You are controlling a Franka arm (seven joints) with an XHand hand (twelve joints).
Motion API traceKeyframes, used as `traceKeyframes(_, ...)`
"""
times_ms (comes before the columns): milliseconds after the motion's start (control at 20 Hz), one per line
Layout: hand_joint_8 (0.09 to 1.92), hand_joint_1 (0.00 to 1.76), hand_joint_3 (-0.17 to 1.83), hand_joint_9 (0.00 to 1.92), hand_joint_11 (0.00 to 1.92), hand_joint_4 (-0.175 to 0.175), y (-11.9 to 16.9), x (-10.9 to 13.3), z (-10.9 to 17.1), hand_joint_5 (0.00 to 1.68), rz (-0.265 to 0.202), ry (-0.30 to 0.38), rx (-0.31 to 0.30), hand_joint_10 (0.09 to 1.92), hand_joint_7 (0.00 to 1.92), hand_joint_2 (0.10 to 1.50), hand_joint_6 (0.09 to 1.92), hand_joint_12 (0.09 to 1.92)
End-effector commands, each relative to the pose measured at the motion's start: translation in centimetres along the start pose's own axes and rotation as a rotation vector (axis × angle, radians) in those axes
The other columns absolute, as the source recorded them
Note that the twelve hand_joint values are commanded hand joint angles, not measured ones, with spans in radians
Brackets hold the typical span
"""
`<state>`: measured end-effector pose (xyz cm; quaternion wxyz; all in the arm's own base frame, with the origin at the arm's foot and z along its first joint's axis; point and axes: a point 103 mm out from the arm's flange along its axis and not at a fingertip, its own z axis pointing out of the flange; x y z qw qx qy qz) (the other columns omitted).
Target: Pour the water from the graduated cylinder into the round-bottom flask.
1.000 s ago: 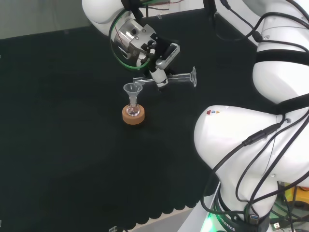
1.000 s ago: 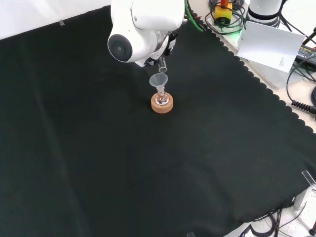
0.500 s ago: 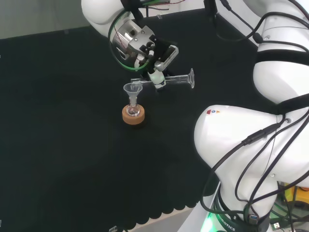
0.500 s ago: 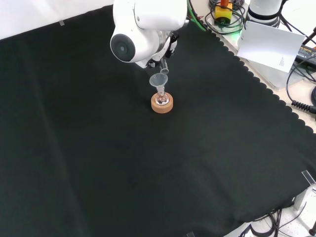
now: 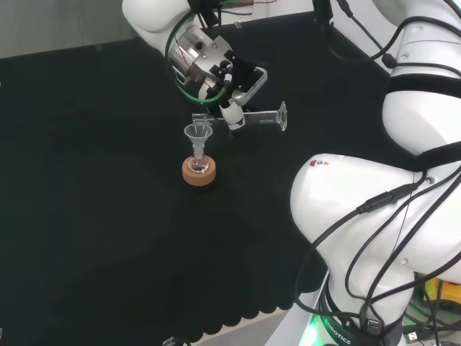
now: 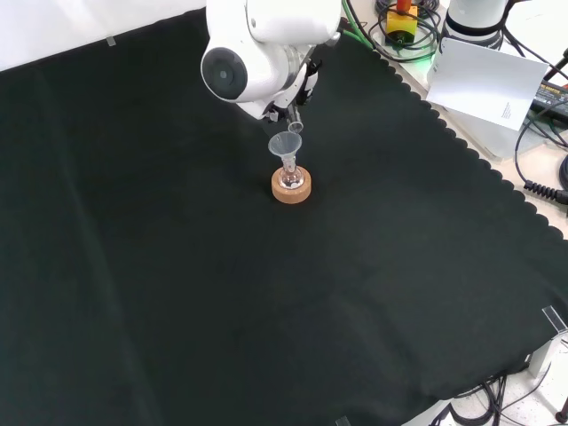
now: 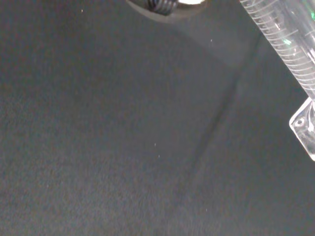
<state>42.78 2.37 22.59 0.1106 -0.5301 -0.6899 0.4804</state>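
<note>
In the head view my hand point(image 5: 232, 88) is curled round a clear graduated cylinder point(image 5: 256, 117) that lies nearly level, its foot to the right and its mouth just above a clear funnel point(image 5: 197, 135). The funnel sits in the neck of a small round-bottom flask point(image 5: 199, 164) resting on a cork ring point(image 5: 198, 174). From the front, the cylinder's mouth point(image 6: 295, 127) shows just above the funnel point(image 6: 285, 145), with the flask on its cork ring point(image 6: 291, 187) below. The wrist view shows the cylinder's ruled wall point(image 7: 283, 44) and foot over black cloth.
Black cloth point(image 6: 266, 302) covers the bench all round the flask. A white arm link with a round grey cap point(image 6: 222, 71) stands in front of the hand in the front view. White card and cables point(image 6: 484, 80) lie past the cloth's scalloped right edge.
The hand and cylinder have shifted slightly left in the head view, bringing the cylinder's mouth closer over the funnel. The flask and cork ring stay put.
</note>
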Motion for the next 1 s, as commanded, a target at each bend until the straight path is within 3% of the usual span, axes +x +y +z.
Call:
traceKeyframes(50, 0.96, 1.4, 0.0, 1.31, 1.29, -0.175, -0.6, -1.3, 0.2, 1.07, -0.029, 0.078, -0.141, 0.58, 0.95, 1.04, 0.84, 0.69)
traceKeyframes(500, 0.96, 1.4, 0.0, 1.31, 1.29, -0.175, -1.4, -3.0, 0.9, 1.07, -0.079, 0.194, -0.316, 0.58, 0.95, 1.04, 0.83, 0.69)
traceKeyframes(1000, 0.96, 1.4, 0.0, 1.31, 1.3, -0.175, -0.8, -4.3, 1.9, 1.07, -0.126, 0.328, -0.398, 0.58, 0.95, 1.04, 0.84, 0.69)
